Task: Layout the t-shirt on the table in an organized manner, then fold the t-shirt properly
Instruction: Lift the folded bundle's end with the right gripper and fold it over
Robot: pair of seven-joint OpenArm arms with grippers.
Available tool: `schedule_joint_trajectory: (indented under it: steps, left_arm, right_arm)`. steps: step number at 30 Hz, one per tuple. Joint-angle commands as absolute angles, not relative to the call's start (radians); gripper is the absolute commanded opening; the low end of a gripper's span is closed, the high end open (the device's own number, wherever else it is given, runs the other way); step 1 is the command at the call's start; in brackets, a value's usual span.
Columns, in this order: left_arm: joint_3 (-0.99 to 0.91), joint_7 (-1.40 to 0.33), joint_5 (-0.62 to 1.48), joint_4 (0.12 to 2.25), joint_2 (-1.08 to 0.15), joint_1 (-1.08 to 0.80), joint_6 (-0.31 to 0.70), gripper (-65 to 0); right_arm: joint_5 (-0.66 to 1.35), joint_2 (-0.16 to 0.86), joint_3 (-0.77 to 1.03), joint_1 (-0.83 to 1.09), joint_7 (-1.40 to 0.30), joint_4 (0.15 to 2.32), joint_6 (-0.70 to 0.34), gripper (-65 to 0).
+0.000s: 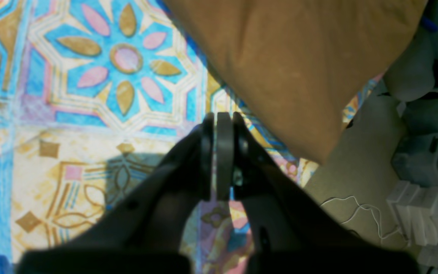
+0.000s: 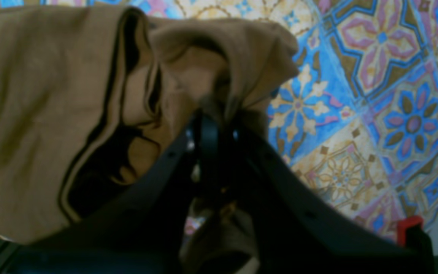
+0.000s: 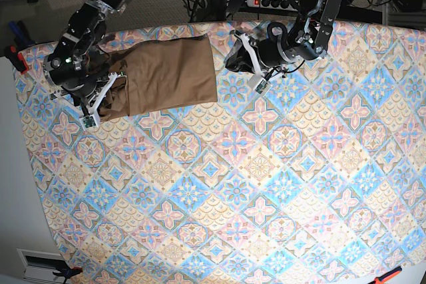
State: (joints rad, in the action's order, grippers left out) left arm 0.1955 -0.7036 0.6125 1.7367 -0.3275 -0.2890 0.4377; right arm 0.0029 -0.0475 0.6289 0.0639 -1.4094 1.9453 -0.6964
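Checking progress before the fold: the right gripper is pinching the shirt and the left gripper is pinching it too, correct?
Not quite. The right gripper is shut on the t-shirt, but the left wrist view shows the left gripper shut on nothing, over the table beside the shirt.

Left gripper jaws pressed together, holding nothing, arm bent low; right gripper jaws clamped on cloth, arm angled down

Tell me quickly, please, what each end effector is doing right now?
Left end effector: closed, holding nothing, above the table.
Right end effector: closed on a bunched edge of the t-shirt.
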Motion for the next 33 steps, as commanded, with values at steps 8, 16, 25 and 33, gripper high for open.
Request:
schedule_joint_trajectory:
  steps: [8,16,25,33]
  left_arm:
    - [0.189,-0.685,0.631,1.751,-0.331,-0.282,0.443,-65.0]
    - [0.189,-0.685,0.576,1.751,-0.329,-0.28,0.443,-65.0]
    - [0.188,-0.687,0.49,1.751,-0.289,-0.282,0.443,-65.0]
    - [0.189,-0.687,0.49,1.751,-0.282,-0.277,0.443,-65.0]
  right_arm:
    - [0.012,-0.039,0.63,0.045,-1.396,1.972,-0.698,-65.0]
    - [0.012,-0.036,0.545,0.074,-1.396,1.975,-0.698,-65.0]
    - [0.013,-0.038,0.545,0.073,-1.396,1.977,-0.698,-65.0]
    - [0.013,-0.039,0.536,0.041,-1.396,1.979,-0.698,-65.0]
